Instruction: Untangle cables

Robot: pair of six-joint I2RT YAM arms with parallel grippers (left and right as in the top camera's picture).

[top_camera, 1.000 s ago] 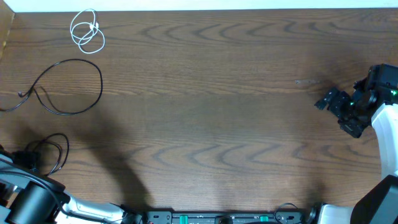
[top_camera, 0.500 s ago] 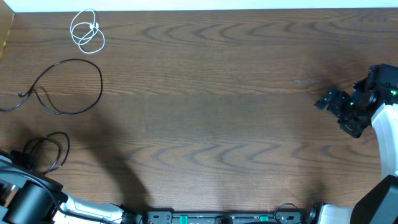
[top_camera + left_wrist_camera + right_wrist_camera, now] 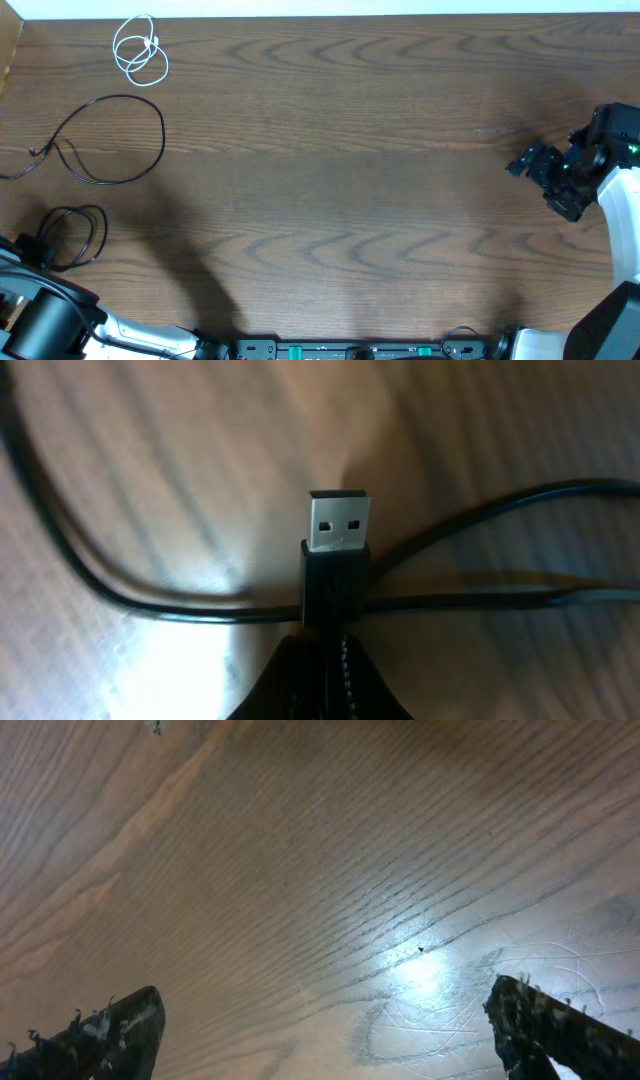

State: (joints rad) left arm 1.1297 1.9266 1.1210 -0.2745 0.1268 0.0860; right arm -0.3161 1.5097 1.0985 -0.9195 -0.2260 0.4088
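The white cable (image 3: 138, 48) lies coiled at the far left corner of the table. A black cable (image 3: 112, 140) makes a wide loop below it. A smaller black cable (image 3: 78, 234) is coiled near the left front, its strands (image 3: 150, 600) running across the left wrist view. My left gripper (image 3: 28, 250) (image 3: 325, 650) is shut on that cable's USB plug (image 3: 337, 555), whose metal end sticks up beyond the jaws. My right gripper (image 3: 527, 160) (image 3: 335, 1035) stands open over bare wood at the right, far from all three cables, with nothing between its fingers (image 3: 115, 1035).
The wooden table (image 3: 350, 180) ends at a pale strip along its far edge (image 3: 350, 8). The arm bases and a control bar (image 3: 350, 350) sit along the near edge. The right arm's body (image 3: 620, 200) fills the right edge.
My left gripper has shut on the USB plug. The small black cable's loop has drawn slightly left and tightened. The right arm has not moved.
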